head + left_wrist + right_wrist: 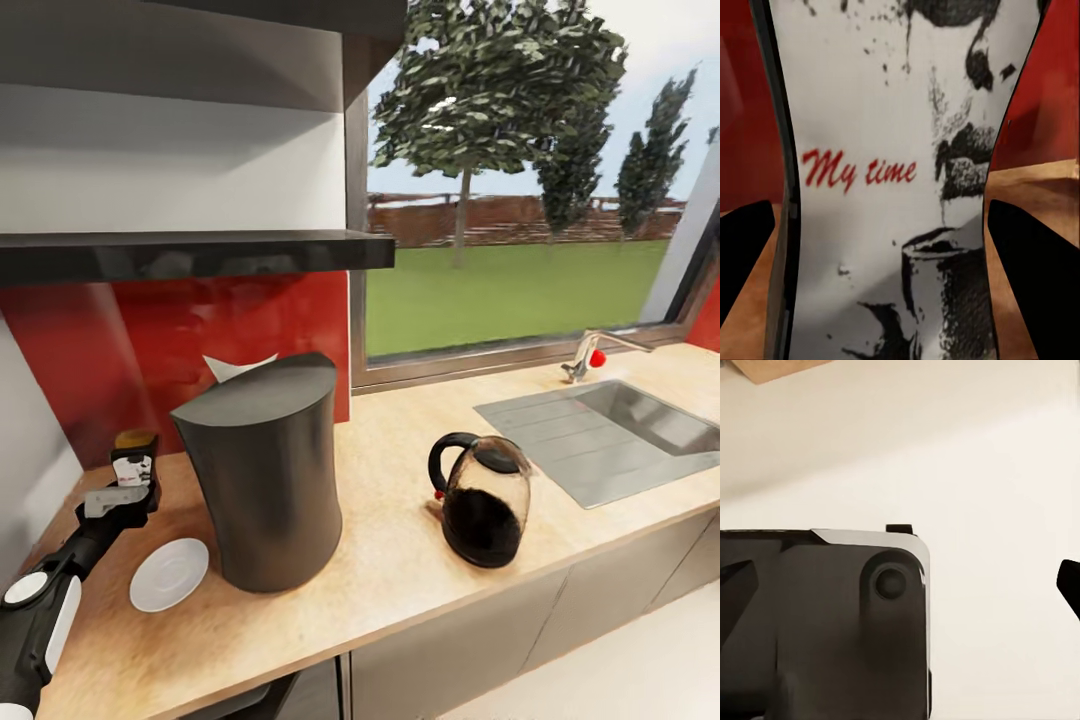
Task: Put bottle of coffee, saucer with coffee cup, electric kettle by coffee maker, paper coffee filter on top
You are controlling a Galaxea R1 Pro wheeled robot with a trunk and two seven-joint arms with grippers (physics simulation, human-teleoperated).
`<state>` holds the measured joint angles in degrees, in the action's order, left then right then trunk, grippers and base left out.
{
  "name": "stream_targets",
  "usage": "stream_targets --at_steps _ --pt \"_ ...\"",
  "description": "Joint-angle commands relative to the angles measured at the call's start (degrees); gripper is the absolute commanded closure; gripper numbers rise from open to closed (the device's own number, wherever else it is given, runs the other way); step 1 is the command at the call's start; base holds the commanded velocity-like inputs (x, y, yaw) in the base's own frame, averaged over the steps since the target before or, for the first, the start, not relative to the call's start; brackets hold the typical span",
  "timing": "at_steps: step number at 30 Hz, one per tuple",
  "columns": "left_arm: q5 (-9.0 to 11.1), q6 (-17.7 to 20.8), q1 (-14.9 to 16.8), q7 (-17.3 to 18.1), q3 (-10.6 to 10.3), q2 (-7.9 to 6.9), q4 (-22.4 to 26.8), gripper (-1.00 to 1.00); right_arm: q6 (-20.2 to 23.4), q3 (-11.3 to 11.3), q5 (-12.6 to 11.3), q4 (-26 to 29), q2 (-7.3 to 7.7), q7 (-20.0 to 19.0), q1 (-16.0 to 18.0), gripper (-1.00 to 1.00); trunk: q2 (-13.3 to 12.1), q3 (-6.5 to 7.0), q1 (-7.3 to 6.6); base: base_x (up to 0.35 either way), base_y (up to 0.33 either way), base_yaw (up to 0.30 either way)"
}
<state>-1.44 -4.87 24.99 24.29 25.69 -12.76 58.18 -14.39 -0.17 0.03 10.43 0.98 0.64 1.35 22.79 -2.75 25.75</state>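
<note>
The bottle of coffee [134,458], with an amber cap and a white label, stands upright at the counter's back left, left of the dark grey coffee maker [262,472]. My left gripper [122,497] is shut on it. In the left wrist view the "My time" label of the bottle [889,187] sits between the two dark fingers [1031,292], which touch its sides. A white paper filter [240,365] peeks up behind the coffee maker's top. The white saucer [168,573] lies bare at the front left of the coffee maker. To its right stands the glass electric kettle [485,502]. My right gripper [900,589] hangs open over pale floor.
A steel sink [620,435] with a faucet [590,355] is set into the counter at the right. A dark shelf [190,255] juts out above the coffee maker. A white wall [30,440] closes the counter's left end. Part of my dark base [825,622] appears in the right wrist view.
</note>
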Motion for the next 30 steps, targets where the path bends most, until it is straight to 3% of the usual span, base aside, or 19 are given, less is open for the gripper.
stream_targets --at_steps 1,8,13,30 --pt "-0.1 -0.2 0.1 0.3 0.1 0.01 0.0 1.00 -0.2 0.0 0.0 -0.1 0.00 0.1 0.1 -1.00 0.1 -0.13 0.03 0.000 0.000 -0.241" --pt "0.1 -0.6 0.1 0.3 0.4 -0.10 -2.7 1.00 -0.2 0.0 0.0 -0.1 -0.01 0.1 0.1 -1.00 0.1 -0.13 0.03 0.000 0.000 -0.092" --pt "0.3 -7.6 0.1 0.3 0.6 -0.27 -6.9 1.00 -0.2 0.1 0.1 -0.1 -0.09 0.0 0.1 -1.00 0.1 -0.13 0.03 0.000 0.000 -0.003" --pt "0.8 -10.2 0.1 0.2 0.8 0.16 -8.3 1.00 -0.2 -0.1 0.0 -0.1 -0.10 0.2 0.1 -1.00 0.1 -0.11 0.03 0.000 0.000 -0.012"
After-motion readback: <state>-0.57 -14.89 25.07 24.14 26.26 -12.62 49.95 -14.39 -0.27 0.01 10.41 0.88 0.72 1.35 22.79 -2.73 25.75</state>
